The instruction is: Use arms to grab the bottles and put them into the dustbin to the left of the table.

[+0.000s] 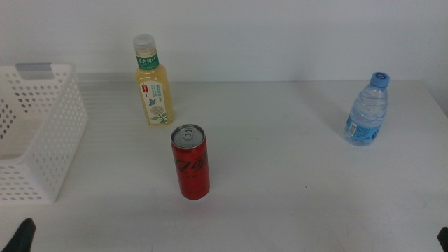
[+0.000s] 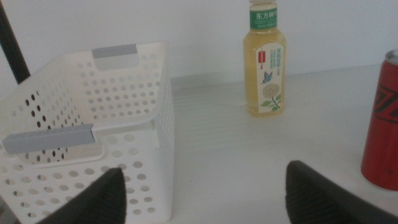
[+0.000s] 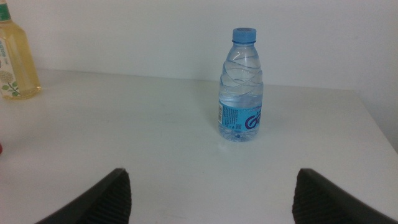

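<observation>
Both grippers, left (image 2: 202, 190) and right (image 3: 211, 196), are held spread and empty at the near edge. Red can (image 1: 190, 162), juice bottle (image 1: 153, 82) and water bottle (image 1: 367, 109) are left standing; the slim can could be toppled by an off-centre grasp.

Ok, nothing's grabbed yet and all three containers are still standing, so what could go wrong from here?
1. The red soda can is slim and upright, close in front of the yellow juice bottle; a reach for either might topple the other.
2. The water bottle stands far from the white basket, so carrying it across risks clipping the can.
3. Both tools, left and right, are open and waiting raised above the table.
</observation>
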